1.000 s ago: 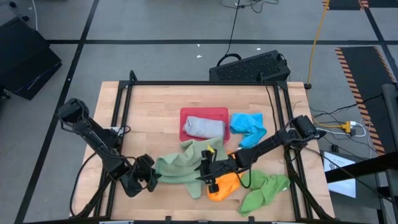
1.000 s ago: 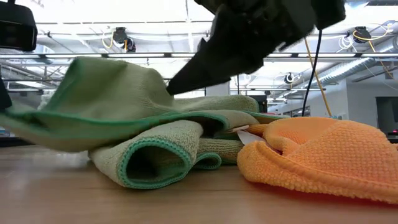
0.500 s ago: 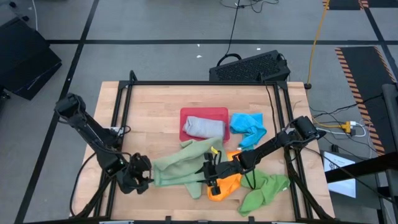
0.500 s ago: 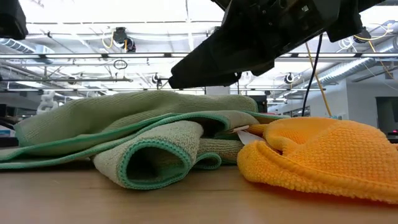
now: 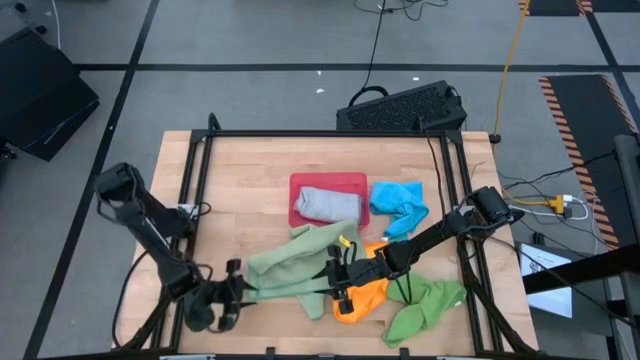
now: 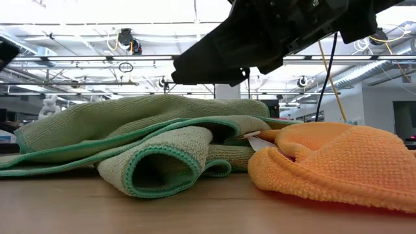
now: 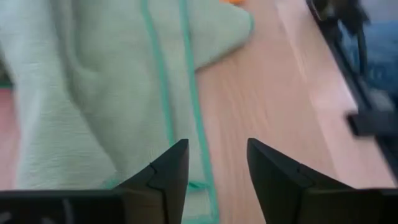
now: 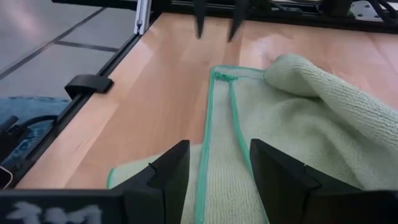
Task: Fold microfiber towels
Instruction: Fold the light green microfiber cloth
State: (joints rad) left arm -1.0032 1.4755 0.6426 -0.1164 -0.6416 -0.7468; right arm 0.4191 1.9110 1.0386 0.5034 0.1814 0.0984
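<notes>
Overhead, we see the left hand (image 5: 232,293) near the front left edge of the light wooden tabletop (image 5: 250,190), its two dark fingers (image 7: 163,177) parted with nothing between them. They sit just at the left edge of a sage green microfiber towel (image 5: 295,262) with a darker green hem, which lies crumpled and partly rolled on the wood. We cannot tell whether the fingers touch that hem. The left arm runs from its base at the table's left side, bent down toward the front.

The right hand (image 5: 338,280) hovers over the right side of the same green towel, just beside a rumpled orange microfiber towel (image 5: 362,297). Its fingers (image 8: 166,174) are parted too, holding nothing, pointing across the cloth toward the left hand. The right arm stretches diagonally from the table's right edge.

Farther back, a folded grey-blue towel (image 5: 326,205) rests on a red rectangular tray (image 5: 305,183). A bright blue towel (image 5: 398,203) lies just right of the tray. A bright green towel (image 5: 426,306) lies bunched at the front right.

A black metal frame (image 5: 320,134) borders the tabletop. Behind it sits a black keyboard-like device (image 5: 402,107) on a grey floor. From table height, we see ceiling lights and pipes beyond.
</notes>
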